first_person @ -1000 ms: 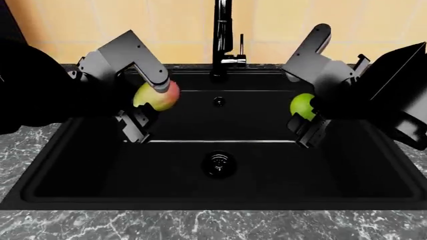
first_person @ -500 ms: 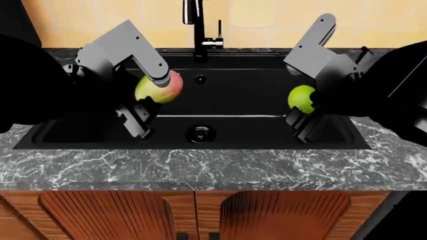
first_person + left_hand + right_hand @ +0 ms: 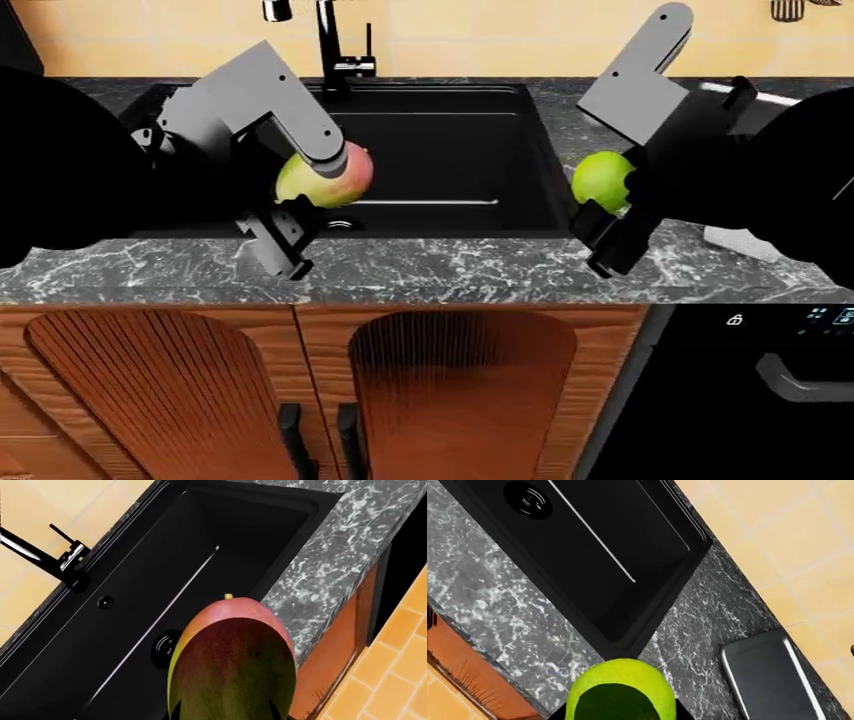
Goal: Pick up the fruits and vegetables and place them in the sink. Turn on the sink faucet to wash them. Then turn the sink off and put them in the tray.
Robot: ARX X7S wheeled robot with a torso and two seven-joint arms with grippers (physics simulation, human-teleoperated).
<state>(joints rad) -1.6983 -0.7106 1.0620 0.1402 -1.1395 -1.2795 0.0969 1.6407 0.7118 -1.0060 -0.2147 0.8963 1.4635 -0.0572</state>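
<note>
Apple-like fruit, round, yellow-green with a red blush (image 3: pixel 324 176), sits clamped in the left gripper (image 3: pixel 310 190) at centre left of the head view, hanging over the front edge of the large rectangular matte black sink (image 3: pixel 441 150). The small round bright green lime (image 3: pixel 602 181) is clamped in the right gripper (image 3: pixel 607 205) at centre right of that view, above the grey marbled stone countertop (image 3: pixel 441 270) and outside the basin's right rim.

Risk 1: the shallow rectangular dark grey metal tray with a shiny raised rim (image 3: pixel 774 680) appears only at the lower right of the right wrist view. It is not identifiable in the head view, where the right arm masks that region. Judged consequence: a release aimed from the head view alone could land the lime on bare countertop, from which a round fruit is likely to roll.

Risk 2: each fruit fills the lower part of its own wrist view, hiding the finger contact. Grip security cannot be confirmed.

Risk 3: the apple-like fruit is far from the tray. Carrying it across passes the right arm; collision is possible
</note>
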